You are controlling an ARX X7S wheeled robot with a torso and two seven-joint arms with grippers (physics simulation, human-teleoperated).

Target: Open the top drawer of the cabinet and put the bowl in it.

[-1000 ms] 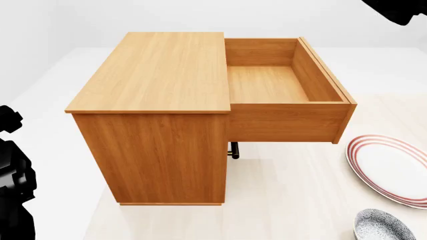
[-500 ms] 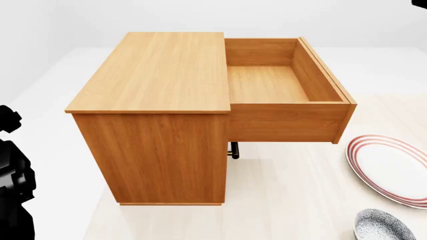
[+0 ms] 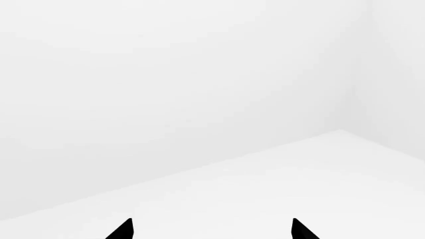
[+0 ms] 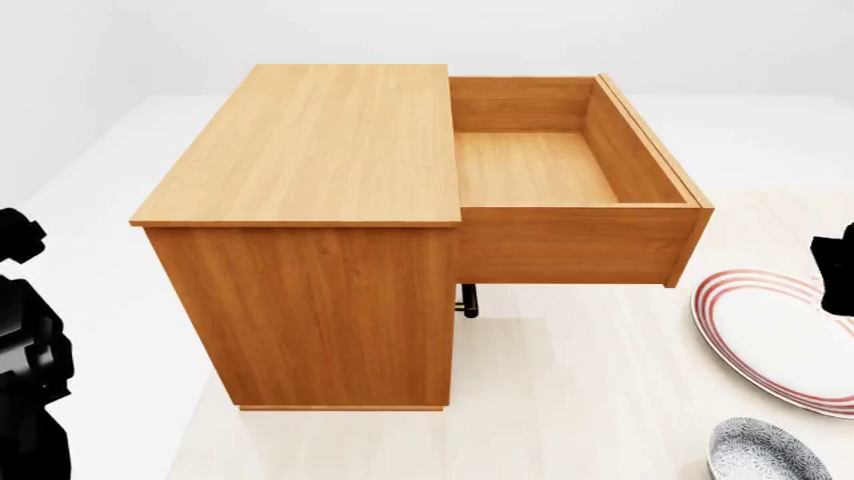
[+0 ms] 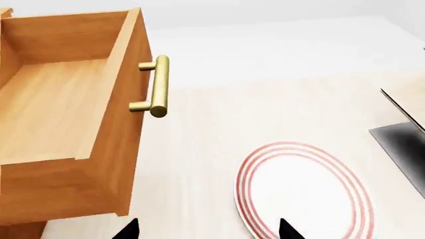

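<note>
A: What just moved?

B: The right gripper (image 5: 208, 230). A second ago it showed black at the upper right of the head view; now it sits at the right edge, above the plate (image 4: 781, 335). Probably heading for the bowl (image 4: 763, 452) at lower right.

A: Holding anything?

B: No, its tips stand apart, empty. Left gripper (image 3: 211, 230) likewise.

A: The drawer (image 4: 567, 180)?

B: Pulled out of the cabinet (image 4: 314, 250), long axis and handle (image 5: 159, 85) pointing frame-right.

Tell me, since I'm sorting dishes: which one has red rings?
The plate, flat and white with red rim rings; the bowl is speckled blue-grey.
</note>
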